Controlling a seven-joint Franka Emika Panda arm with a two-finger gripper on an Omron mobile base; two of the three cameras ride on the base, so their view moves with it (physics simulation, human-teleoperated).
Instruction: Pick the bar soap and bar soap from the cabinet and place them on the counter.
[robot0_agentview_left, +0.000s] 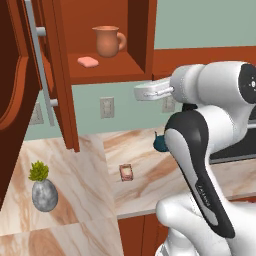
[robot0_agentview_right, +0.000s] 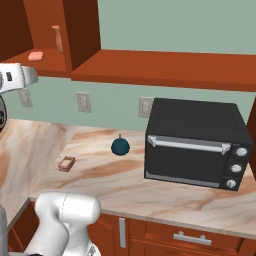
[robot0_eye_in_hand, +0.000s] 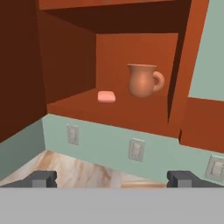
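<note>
While the cabinet stands open above the bench, the robot's jaws are spread wide and hold nothing, with the gripper hanging in the air in front of the shelf and above its level. A salmon-pink bar soap lies flat on the cabinet shelf, near the front edge and just beside a terracotta mug, apart from it. Its long axis runs roughly side to side along the shelf front, as seen from the hand camera. A second bar soap, rectangular with a brown rim and pale centre, already lies flat on the bench, its long axis pointing roughly away from the robot toward the wall. Likely risks: the soap is thin and sits low, so the jaws could scrape the shelf or slide over it; a reach aimed too far right could knock the mug; the open cabinet door crowds the left side.
</note>
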